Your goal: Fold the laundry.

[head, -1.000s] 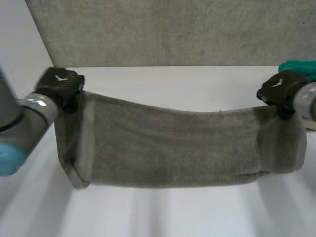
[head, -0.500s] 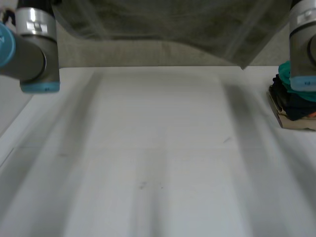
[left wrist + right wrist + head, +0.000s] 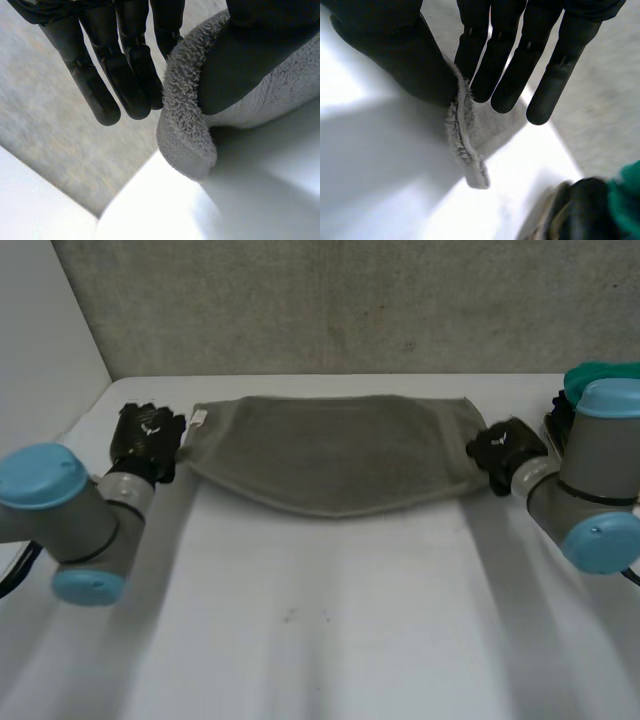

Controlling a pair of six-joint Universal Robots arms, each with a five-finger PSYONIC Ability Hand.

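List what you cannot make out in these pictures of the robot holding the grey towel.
The clothes pile: head view, mostly behind the right arm and cut off by the edge.
How many layers the towel has: head view, its top surface hides what is beneath.
The white tag at the towel's corner: head view, too small to read.

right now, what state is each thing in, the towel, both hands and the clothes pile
towel: spread wide between the two hands, near edge sagging in the middle
left hand: shut, pinching one end of the towel between thumb and fingers
right hand: shut, pinching the opposite end the same way
clothes pile: stacked, in neither hand
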